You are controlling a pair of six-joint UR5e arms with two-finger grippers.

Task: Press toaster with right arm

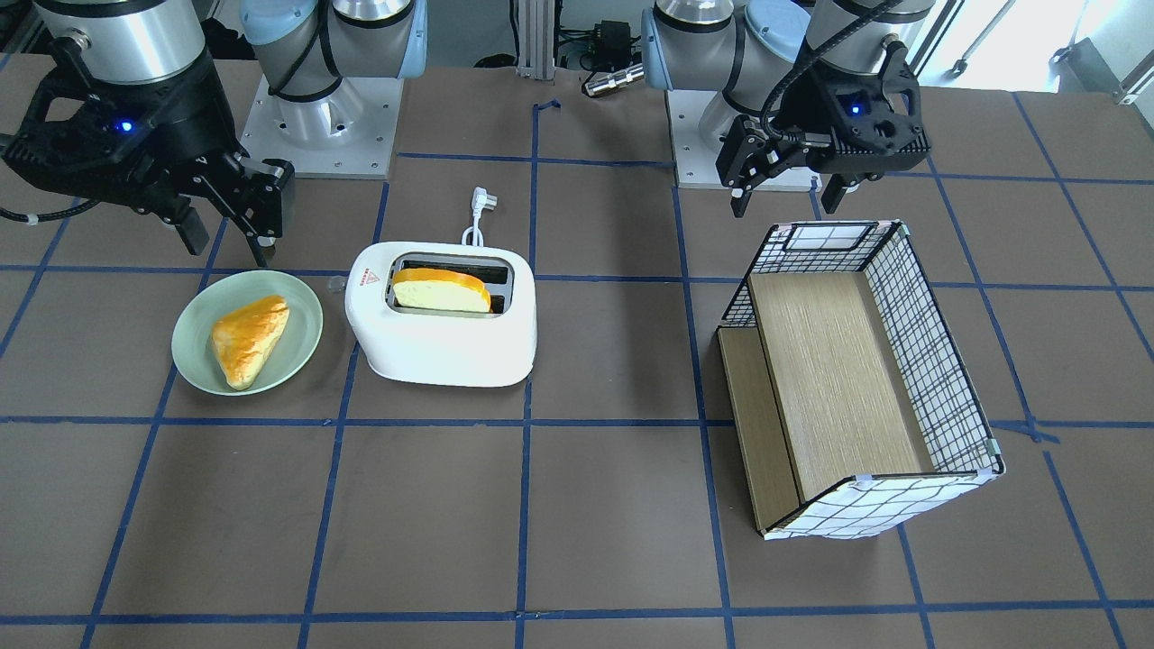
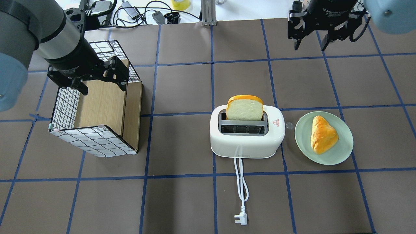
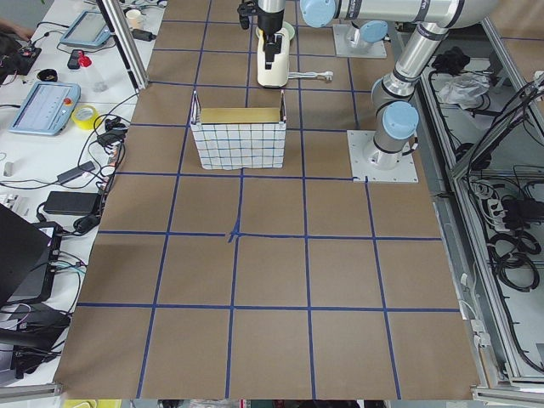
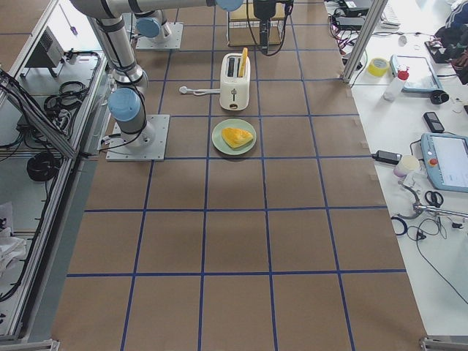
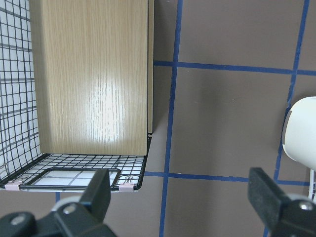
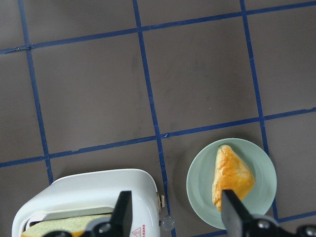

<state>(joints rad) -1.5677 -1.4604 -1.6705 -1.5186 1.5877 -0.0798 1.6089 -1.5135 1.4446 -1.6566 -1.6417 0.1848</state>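
Observation:
The white toaster (image 2: 247, 143) stands mid-table with a bread slice (image 2: 244, 109) upright in its far slot. Its clear lever (image 2: 289, 125) sticks out of the end facing the plate. The toaster also shows in the front view (image 1: 442, 347) and the right wrist view (image 6: 89, 190). My right gripper (image 2: 308, 45) is open and empty. It hangs high above the table, beyond the toaster and plate, touching nothing; it also shows in the front view (image 1: 230, 239). My left gripper (image 2: 101, 87) is open and empty above the basket.
A green plate (image 2: 341, 152) with a golden pastry (image 2: 321, 135) lies right beside the lever end. A checked wire basket (image 2: 94, 143) with a wooden insert lies on its side at the left. The toaster's cord and plug (image 2: 241, 218) trail toward the robot's side.

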